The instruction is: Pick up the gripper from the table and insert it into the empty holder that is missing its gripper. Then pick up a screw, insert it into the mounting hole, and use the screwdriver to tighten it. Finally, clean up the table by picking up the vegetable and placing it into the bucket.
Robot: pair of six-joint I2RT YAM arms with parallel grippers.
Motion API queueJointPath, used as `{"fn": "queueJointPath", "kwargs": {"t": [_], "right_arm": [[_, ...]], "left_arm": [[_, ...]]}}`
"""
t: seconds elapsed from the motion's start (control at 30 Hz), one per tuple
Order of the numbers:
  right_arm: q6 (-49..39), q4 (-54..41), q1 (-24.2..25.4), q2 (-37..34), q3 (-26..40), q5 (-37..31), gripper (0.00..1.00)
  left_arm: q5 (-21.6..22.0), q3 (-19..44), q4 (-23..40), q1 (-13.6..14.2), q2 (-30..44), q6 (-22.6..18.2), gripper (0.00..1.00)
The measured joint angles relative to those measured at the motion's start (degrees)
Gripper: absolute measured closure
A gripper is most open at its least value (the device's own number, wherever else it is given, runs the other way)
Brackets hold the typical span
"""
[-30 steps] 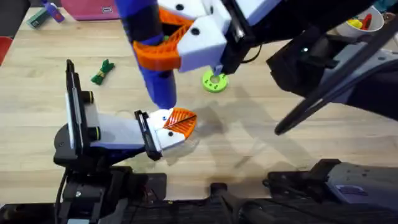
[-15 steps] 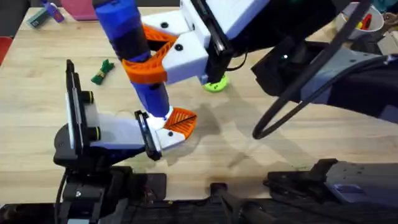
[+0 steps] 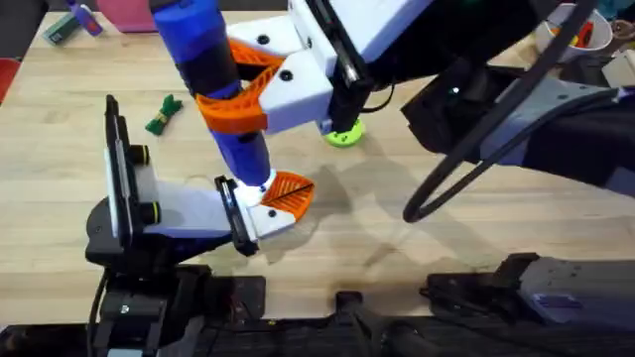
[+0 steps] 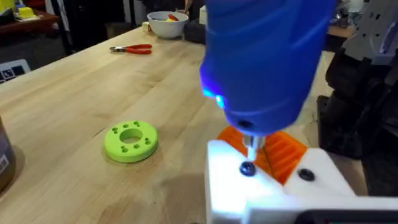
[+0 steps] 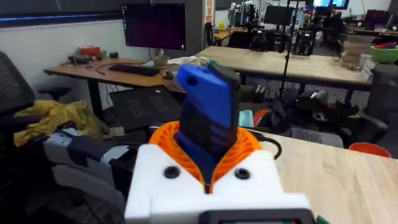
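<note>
My right gripper (image 3: 236,97) is shut on the blue screwdriver (image 3: 210,69), its orange pads (image 5: 239,148) on both sides of the body (image 5: 205,115). The screwdriver stands steeply. Its metal tip (image 4: 250,144) rests on a dark screw (image 4: 247,168) in the white holder (image 3: 260,216), which is part of my left gripper (image 3: 273,203). The orange gripper (image 3: 289,190) sits in that holder, its ribbed face (image 4: 283,151) just behind the tip. The dark-green vegetable (image 3: 164,114) lies on the table to the back left, apart from both arms. I cannot tell whether the dark rounded side (image 4: 4,158) is the bucket.
A flat bright-green ring (image 3: 344,135) lies right of the screwdriver, under the right arm. A white bowl (image 3: 580,35) with yellow and red items stands at the back right, with red-handled pliers (image 4: 132,48) near it. A pink box (image 3: 149,12) is at the back edge.
A second ago the screwdriver was farther right and more upright. It has swung left and down with the right arm, putting its tip on the holder, and has been still for the last half second.
</note>
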State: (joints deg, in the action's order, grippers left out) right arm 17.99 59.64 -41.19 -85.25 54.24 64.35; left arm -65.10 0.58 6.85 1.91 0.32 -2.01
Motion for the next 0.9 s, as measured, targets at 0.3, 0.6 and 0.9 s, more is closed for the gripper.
{"fn": "queueJointPath", "kwargs": {"t": [0.3,0.6,0.9], "right_arm": [[-0.5,0.0,0.0,0.0,-0.7,0.0,0.977],[-1.3,-0.1,0.0,0.0,-0.9,0.0,0.977],[-3.4,-2.1,0.0,0.0,-1.4,-0.1,0.977]], "left_arm": [[0.0,0.0,0.0,0.0,0.0,0.0,0.995],[0.0,0.0,0.0,0.0,0.0,0.0,0.995],[0.0,0.0,0.0,0.0,0.0,0.4,0.995]]}}
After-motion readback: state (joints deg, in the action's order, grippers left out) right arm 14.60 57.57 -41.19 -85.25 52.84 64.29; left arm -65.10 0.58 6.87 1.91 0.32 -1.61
